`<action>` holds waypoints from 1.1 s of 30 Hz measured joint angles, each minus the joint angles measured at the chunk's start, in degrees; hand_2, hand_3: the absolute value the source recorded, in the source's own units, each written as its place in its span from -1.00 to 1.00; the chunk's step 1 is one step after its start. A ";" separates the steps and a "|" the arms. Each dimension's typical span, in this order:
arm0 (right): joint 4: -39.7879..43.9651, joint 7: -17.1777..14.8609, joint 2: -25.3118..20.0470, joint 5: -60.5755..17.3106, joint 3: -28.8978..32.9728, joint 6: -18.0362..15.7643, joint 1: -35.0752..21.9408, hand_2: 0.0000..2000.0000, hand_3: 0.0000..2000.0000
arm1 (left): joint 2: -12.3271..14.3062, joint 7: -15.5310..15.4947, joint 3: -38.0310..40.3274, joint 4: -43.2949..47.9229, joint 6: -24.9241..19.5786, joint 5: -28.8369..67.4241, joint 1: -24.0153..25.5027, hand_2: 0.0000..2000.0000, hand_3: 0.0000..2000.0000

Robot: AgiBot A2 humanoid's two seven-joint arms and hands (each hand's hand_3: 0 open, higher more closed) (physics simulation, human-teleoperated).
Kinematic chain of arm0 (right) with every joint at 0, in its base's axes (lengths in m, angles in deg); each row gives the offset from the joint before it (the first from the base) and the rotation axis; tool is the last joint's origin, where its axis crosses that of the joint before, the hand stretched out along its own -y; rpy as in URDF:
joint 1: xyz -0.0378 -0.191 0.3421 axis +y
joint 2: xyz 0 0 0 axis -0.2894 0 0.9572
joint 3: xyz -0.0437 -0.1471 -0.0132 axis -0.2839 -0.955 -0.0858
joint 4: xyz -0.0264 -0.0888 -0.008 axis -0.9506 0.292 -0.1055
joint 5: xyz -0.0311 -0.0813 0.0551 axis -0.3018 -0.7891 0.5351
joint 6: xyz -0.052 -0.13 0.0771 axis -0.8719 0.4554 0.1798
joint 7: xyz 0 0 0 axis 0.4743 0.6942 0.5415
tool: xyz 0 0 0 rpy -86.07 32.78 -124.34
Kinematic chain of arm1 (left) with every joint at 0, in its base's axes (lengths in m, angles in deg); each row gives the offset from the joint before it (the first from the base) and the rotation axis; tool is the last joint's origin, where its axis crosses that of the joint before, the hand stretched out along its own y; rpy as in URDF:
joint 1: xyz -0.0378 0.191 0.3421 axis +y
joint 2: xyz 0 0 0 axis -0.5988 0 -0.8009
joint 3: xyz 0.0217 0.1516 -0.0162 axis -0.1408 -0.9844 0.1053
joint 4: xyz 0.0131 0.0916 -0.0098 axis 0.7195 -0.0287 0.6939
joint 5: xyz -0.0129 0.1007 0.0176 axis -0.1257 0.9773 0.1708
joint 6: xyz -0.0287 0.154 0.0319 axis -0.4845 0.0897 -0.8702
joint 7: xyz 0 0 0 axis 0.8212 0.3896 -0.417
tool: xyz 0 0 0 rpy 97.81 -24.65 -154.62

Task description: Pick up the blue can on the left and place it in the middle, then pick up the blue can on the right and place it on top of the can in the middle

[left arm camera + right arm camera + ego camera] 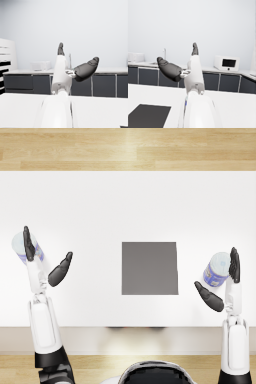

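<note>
Head view: first step, nothing grasped yet. Left hand (44, 260) is spread wide, fingers (28, 244) straight up along the near side of the left blue-and-white cylindrical can (21, 246), thumb well apart toward the centre; holds nothing. That can stands upright on the white tabletop (90, 203), far left. The dark grey square mat (149, 267) in the middle is bare, so step one isn't done. Right hand (224, 280) is equally wide open and empty, its fingers (234, 264) just beside the right blue-and-white cylindrical can (216, 269), which also stands upright.

Next move, my read: bring the left hand around its can so thumb and fingers straddle it, close, lift, carry to the mat. Right hand should wait (its can goes on top second).

Left wrist view: white forearm (56, 105) with the open left hand (75, 67) at its end, thumb jutting out sideways. The can doesn't show; the forearm seems to block it. Behind: dark cabinets (25, 85) and a pale counter.

Right wrist view: open right hand (181, 67), empty. Only a sliver of blue (186, 103) peeks past the forearm, probably the right can, too little to be sure. A corner of the mat (149, 115) is cut off by the frame edge.

Whether either hand touches its can: cannot tell from any view.
</note>
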 measured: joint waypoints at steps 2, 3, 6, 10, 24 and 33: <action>0.40 0.00 -0.15 -0.11 1.95 0.00 0.04 -1.00 -1.00 | -0.16 0.00 2.31 -1.90 0.00 0.15 -1.13 -1.00 -1.00; 0.75 0.00 -0.23 -0.14 2.86 0.00 0.09 -1.00 -1.00 | -0.22 0.00 3.29 -2.87 0.00 0.19 -1.58 -1.00 -1.00; 1.66 0.00 -0.50 -0.19 4.60 0.00 0.39 -1.00 -1.00 | -0.27 0.00 5.57 -5.51 0.00 0.26 -2.43 -1.00 -1.00; 4.28 0.00 -0.83 -0.21 4.86 0.00 0.62 -1.00 -1.00 | -0.18 0.00 7.84 -9.78 0.00 0.28 -2.82 -1.00 -1.00; 17.76 0.00 -2.12 -0.21 3.68 0.00 1.26 -1.00 -1.00 | 0.38 0.00 9.80 -25.75 0.00 0.28 -3.87 -1.00 -1.00; 24.83 0.00 -2.96 -0.21 3.56 0.01 0.85 -1.00 -1.00 | 0.59 0.00 9.76 -35.02 0.00 0.28 -5.40 -1.00 -1.00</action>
